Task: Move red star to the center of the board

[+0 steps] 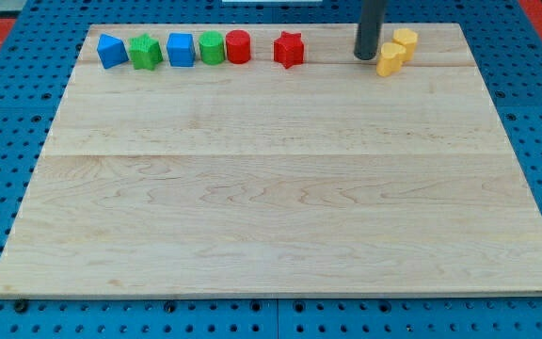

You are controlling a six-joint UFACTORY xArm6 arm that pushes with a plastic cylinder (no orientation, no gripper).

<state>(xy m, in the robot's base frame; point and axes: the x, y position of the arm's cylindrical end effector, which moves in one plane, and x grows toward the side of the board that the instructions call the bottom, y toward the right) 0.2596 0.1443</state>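
Observation:
The red star lies near the board's top edge, a little right of the middle. My tip is at the end of the dark rod, to the right of the star with a clear gap between them. The tip stands just left of two yellow blocks, close to the lower one.
A row of blocks runs along the top left: a blue block, a green star, a blue cube, a green cylinder and a red cylinder. The wooden board sits on a blue pegboard.

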